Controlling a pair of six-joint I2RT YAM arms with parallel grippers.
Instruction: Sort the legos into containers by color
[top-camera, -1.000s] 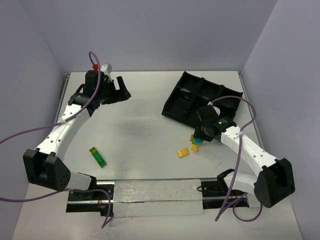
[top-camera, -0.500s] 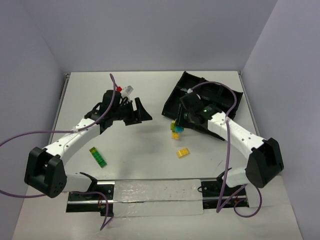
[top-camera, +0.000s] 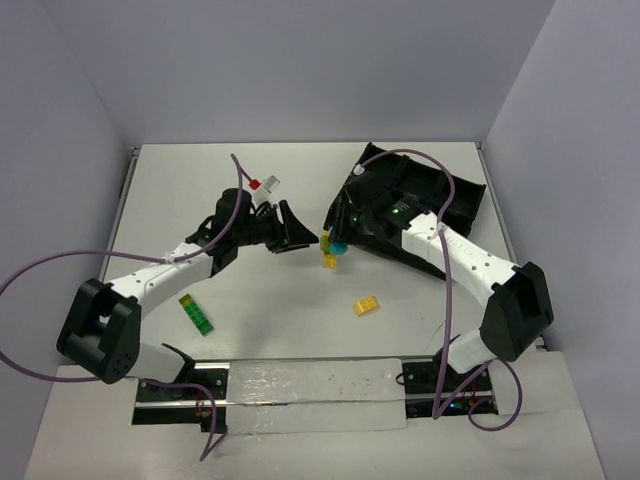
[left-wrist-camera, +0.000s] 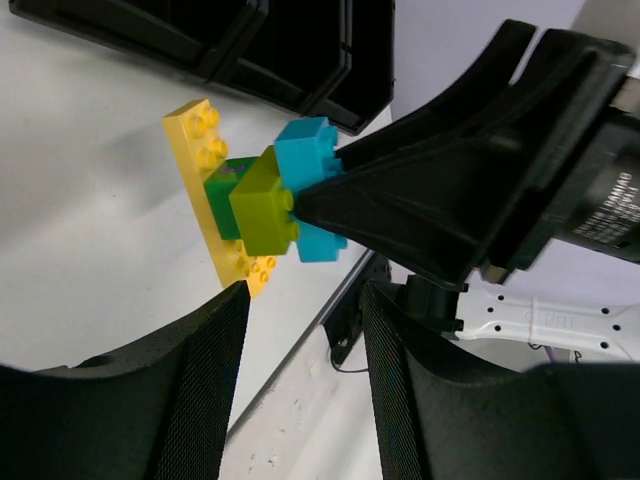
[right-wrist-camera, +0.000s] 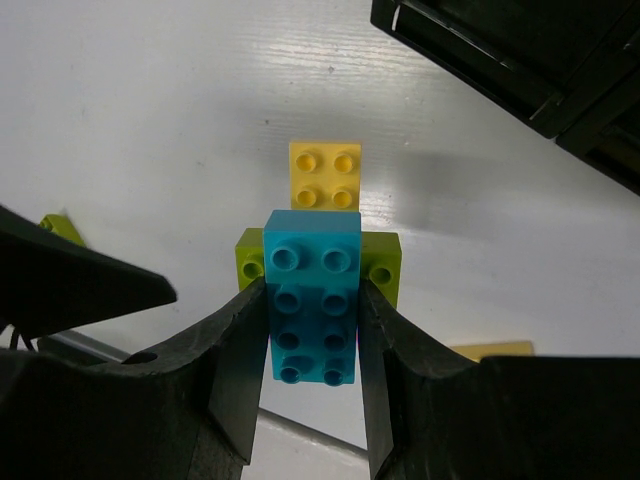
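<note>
Lego stack (left-wrist-camera: 262, 195) clamped in right end effector (right-wrist-camera: 312, 335), its label (left-wrist-camera: 612, 215) illegible.

Smooth glossy plastic on the brick stack (right-wrist-camera: 312, 260), studs crisp. White tabletop (right-wrist-camera: 150, 110), faintly streaked, soft sheen. Black plastic tray (right-wrist-camera: 520, 60), semi-gloss. On the left hand (left-wrist-camera: 305, 300), finger pads (left-wrist-camera: 205, 390) finely ribbed, matt black. The right hand (right-wrist-camera: 312, 300): smooth matt black plastic.
</note>
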